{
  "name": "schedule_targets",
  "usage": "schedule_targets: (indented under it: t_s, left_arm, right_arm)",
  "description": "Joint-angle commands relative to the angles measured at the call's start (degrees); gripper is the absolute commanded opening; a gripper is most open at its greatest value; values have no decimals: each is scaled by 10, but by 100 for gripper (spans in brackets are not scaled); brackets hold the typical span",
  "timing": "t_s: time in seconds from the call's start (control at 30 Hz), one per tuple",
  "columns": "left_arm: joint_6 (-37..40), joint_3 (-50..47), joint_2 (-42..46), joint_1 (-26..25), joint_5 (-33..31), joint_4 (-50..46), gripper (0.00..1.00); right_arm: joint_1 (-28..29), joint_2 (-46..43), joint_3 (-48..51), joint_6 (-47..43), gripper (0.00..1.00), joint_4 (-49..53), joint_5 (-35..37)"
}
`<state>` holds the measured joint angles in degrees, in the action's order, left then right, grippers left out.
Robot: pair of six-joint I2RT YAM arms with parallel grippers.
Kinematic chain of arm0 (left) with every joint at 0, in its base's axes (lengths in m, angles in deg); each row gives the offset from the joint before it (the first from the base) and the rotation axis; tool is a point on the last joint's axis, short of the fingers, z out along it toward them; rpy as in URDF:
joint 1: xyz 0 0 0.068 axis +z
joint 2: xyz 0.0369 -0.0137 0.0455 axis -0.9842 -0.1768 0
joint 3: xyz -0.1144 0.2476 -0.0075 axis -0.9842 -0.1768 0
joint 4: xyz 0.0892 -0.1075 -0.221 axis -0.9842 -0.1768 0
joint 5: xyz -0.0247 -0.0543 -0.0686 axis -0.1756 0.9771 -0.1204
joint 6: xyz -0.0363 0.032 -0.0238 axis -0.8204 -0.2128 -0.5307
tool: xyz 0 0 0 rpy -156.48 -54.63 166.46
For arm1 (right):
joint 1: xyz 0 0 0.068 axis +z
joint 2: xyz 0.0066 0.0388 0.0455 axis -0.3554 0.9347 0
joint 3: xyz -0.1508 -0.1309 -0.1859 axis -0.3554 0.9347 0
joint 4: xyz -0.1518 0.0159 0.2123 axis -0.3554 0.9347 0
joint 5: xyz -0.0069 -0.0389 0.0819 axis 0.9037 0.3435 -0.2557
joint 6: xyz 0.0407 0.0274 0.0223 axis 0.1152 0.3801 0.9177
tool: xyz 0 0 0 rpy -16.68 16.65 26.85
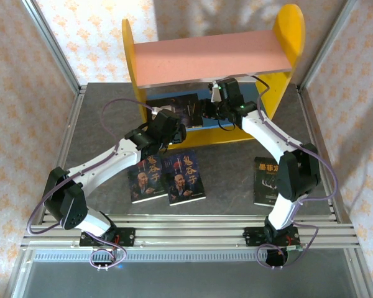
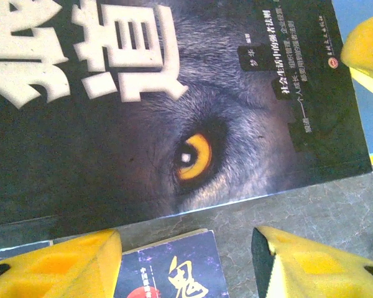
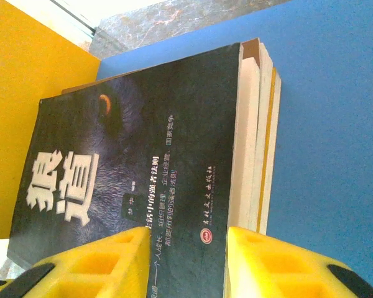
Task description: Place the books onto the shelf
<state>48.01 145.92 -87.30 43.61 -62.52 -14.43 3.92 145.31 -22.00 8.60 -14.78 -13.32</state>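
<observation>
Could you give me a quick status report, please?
Left gripper open, right gripper open over wolf book. It lies on blue lower board, atop another book. Three books on table. Nothing blocking the shelf.

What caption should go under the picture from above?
Left gripper and right gripper reach to the shelf; three books lie on the table.

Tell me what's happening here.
The robot is shelving books. A wolf-cover book tops a small stack on the blue lower board of the shelf. The right gripper is open at that book's edge; the left gripper hangs open just in front. Two face-cover paperbacks and a dark-cover book lie on the table.
</observation>
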Motion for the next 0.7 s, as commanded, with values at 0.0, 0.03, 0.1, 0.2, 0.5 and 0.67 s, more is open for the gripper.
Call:
schedule_targets:
  t_s: [0.0, 0.03, 0.1, 0.2, 0.5, 0.67]
  left_arm:
    - [15, 12, 3, 8, -2, 9, 58]
    - [15, 11, 3, 9, -2, 9, 58]
    - [15, 10, 3, 9, -1, 10, 58]
    - [14, 9, 2, 11, -1, 11, 58]
    - [15, 10, 1, 14, 2, 12, 58]
    - [16, 11, 0, 15, 2, 13, 58]
  right_arm:
    - [6, -27, 12, -10, 37, 7, 11]
    - [6, -28, 14, -10, 37, 6, 12]
    - [6, -30, 18, -10, 37, 7, 15]
    - [6, -34, 21, -11, 37, 8, 18]
    - [7, -33, 25, -12, 37, 5, 13]
    - [8, -27, 17, -12, 36, 5, 7]
